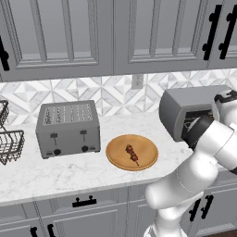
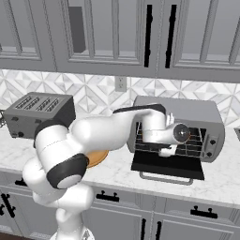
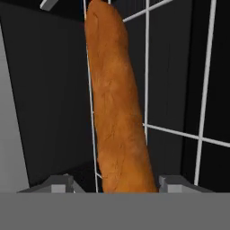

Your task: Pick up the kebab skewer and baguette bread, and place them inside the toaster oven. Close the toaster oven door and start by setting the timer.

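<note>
While the rough orange-brown baguette loaf (image 3: 117,103) is laid on thin white rack wires (image 3: 146,67), the jaws are seen parted beside it, whether gripping cannot be told.

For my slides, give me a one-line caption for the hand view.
Baguette bread lying on the toaster oven's wire rack, the gripper fingertips standing apart on either side of its near end.

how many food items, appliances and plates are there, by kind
food items: 2, the baguette bread and the kebab skewer
appliances: 2, the toaster oven and the slot toaster
plates: 1, the wooden plate
total: 5
</note>
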